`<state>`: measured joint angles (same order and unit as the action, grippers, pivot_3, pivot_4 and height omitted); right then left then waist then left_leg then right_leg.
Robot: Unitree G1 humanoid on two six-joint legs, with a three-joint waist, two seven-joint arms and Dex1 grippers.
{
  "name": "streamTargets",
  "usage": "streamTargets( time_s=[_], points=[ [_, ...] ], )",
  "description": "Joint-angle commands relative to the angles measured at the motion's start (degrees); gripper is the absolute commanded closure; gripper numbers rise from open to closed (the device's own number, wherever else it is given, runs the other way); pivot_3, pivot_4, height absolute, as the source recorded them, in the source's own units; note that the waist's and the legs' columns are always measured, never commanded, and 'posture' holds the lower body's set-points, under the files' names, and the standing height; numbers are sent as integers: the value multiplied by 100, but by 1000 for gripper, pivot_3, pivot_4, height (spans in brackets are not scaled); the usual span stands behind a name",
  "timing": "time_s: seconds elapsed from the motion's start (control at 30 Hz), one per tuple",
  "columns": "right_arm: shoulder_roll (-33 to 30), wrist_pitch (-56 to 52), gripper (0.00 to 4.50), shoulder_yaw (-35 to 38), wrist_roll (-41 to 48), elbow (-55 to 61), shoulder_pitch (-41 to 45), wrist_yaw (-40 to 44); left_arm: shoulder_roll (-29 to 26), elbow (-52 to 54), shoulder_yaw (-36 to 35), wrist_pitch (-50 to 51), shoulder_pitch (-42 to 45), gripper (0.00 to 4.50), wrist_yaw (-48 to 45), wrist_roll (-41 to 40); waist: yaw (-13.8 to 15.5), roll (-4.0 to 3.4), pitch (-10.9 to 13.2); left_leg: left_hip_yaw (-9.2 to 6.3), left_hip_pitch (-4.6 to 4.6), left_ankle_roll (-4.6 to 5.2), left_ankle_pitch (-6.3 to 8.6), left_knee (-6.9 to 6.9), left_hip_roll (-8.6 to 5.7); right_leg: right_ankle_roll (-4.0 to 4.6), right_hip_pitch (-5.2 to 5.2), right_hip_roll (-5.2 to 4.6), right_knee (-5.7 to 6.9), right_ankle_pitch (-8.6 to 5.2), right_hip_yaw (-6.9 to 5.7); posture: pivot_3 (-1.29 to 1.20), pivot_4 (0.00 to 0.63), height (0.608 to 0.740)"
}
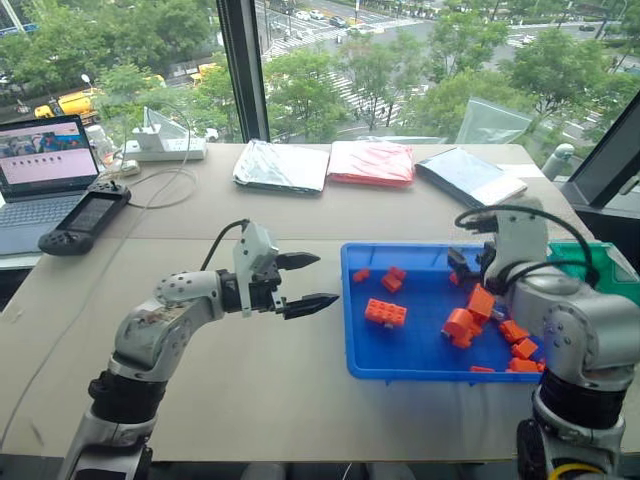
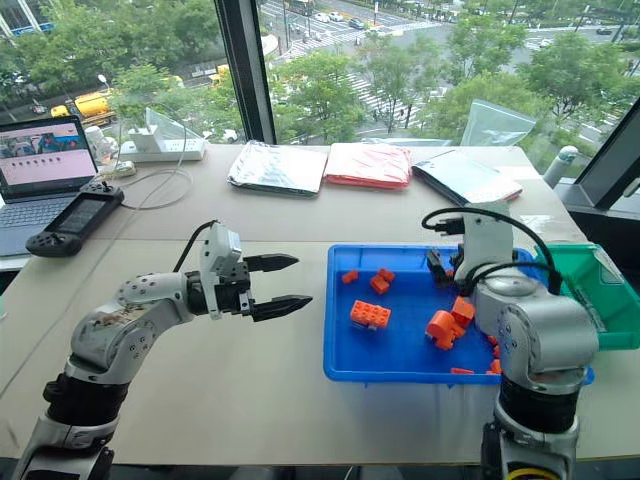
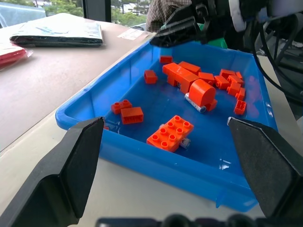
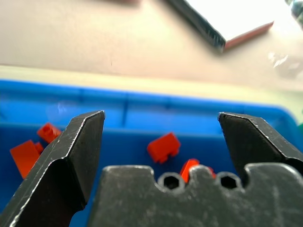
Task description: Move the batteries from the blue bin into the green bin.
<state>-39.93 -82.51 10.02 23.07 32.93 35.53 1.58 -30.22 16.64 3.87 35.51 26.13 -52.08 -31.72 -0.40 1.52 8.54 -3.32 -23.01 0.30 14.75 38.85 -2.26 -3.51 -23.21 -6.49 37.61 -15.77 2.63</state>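
Note:
The blue bin (image 1: 347, 310) lies on the table at the right, holding several orange-red bricks (image 1: 385, 313). One of the batteries (image 3: 194, 101) lies half under a rounded orange brick. Another battery (image 3: 186, 142) peeks out beside the flat studded brick. My left gripper (image 1: 322, 280) hovers open just left of the bin, pointing at it, with nothing between its fingers (image 3: 75, 161). My right gripper (image 4: 161, 118) is open and empty above the bin's right part, facing its far wall. The green bin (image 2: 600, 290) stands right of the blue one, partly hidden behind my right arm.
A laptop (image 1: 40, 170), a black handheld controller (image 1: 85, 220) and a white power strip (image 1: 165, 148) sit at the far left. Silver (image 1: 282, 165), red (image 1: 371, 162) and dark (image 1: 468, 175) pouches lie along the window side. Bare tabletop lies in front of my left arm.

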Motion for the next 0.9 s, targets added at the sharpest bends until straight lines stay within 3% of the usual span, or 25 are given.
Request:
streamTargets(
  time_s=[0.03, 0.17, 0.37, 0.6, 0.77, 0.9],
  points=[
    [-1482, 1103, 55, -25, 30, -418, -52, 1557, 110, 82, 89, -30, 40, 0, 24, -48, 10, -1, 1, 0, -1, 3, 2, 1, 1, 0, 5, 1, -5, 0, -6, 0, 150, 740],
    [-3268, 3830, 55, -912, -638, -1458, -426, 3988, 207, 18, 147, -85, 16, 0, 11, -27, -54, -2, 2, 17, 0, 6, 4, -3, 7, -1, 9, 4, -17, 0, -6, 0, 150, 740],
    [-3898, 7015, 55, -2062, -1840, -2490, -288, 6164, 342, 66, 183, -93, -52, 0, 80, -27, -209, -10, 5, 26, 14, 6, 3, -8, 28, 0, 10, 14, -34, 0, -1, 0, 150, 740],
    [-3322, 10046, 55, -3544, -4058, -3592, 780, 7388, 411, 188, 172, 15, -147, 0, 157, -148, -205, -23, 12, 27, 10, 3, 2, -4, 25, 0, 3, 8, -31, 0, 5, 0, 150, 740],
    [-2749, 11613, 55, -4105, -5223, -4602, 1610, 7362, 448, 239, 157, 118, -154, 0, 198, -232, -156, -29, 16, 24, 6, -1, 0, -1, 21, 0, 1, -2, -31, 0, 4, 0, 150, 740],
    [-2420, 12279, 55, -4324, -5609, -5043, 1883, 7410, 437, 297, 173, 153, -203, 0, 223, -250, -160, -29, 16, 24, 7, -12, -6, -6, 19, 0, -3, 1, -30, 0, 4, 0, 150, 740]
  ],
)
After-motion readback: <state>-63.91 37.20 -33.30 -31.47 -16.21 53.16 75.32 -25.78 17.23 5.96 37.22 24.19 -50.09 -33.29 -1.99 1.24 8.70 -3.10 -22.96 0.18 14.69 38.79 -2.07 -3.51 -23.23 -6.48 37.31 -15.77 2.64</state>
